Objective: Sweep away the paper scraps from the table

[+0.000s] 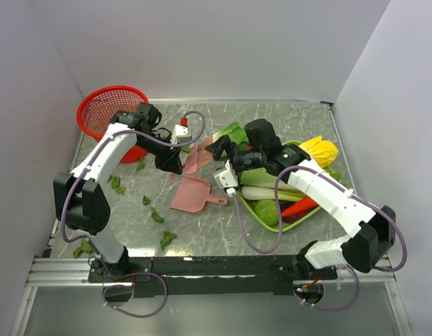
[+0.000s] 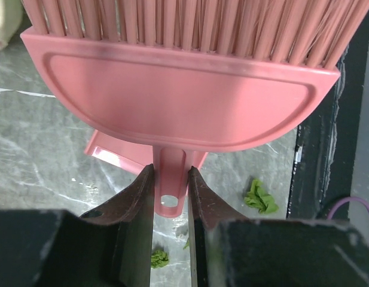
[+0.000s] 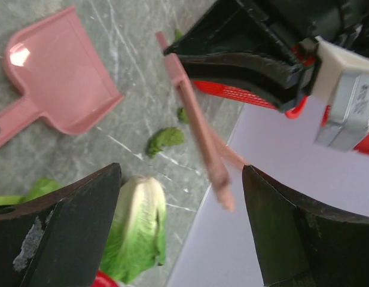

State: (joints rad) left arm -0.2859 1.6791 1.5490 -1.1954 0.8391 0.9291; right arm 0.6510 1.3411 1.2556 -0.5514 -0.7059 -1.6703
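Observation:
Dark green paper scraps lie scattered over the left half of the marble table; more scraps sit nearer the left arm. My left gripper is shut on the handle of a pink hand brush, held above the table. In the left wrist view the gripper pinches that handle, with the brush head ahead and scraps below. A pink dustpan lies flat on the table. My right gripper is open beside the brush; its wrist view shows the gripper empty, the brush edge-on and a few scraps.
A red mesh basket stands at the back left corner. A lime green tray with toy vegetables sits at the right, under the right arm. A toy cabbage lies just below the right jaws. White walls enclose three sides.

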